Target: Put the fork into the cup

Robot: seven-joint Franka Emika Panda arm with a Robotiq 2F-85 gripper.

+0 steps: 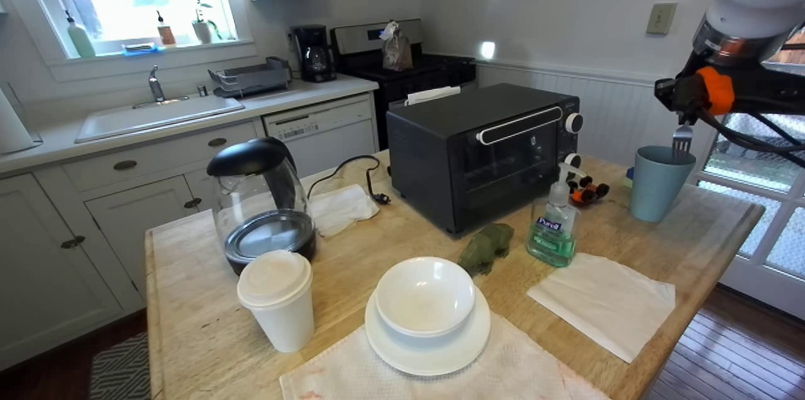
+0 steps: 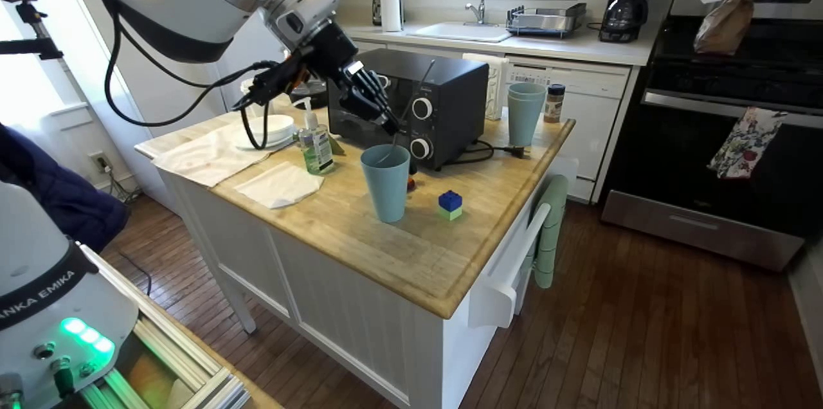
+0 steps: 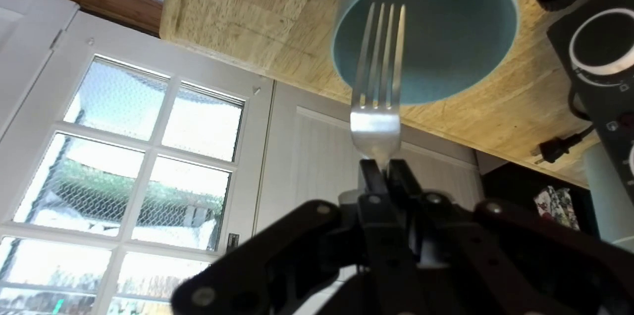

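The black pincer grips a slender silvery metal fork. The fork slants down into an upright, tapered teal cup.

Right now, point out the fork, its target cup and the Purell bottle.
Fork [image 3: 375,122]: wrist view, solid head behind the tines.
Target cup [image 2: 386,189]: in an exterior view, outer wall.
Purell bottle [image 1: 549,226]: in an exterior view, front label.

In the wrist view, the hand hides part of the fork (the top edge crops the cup).
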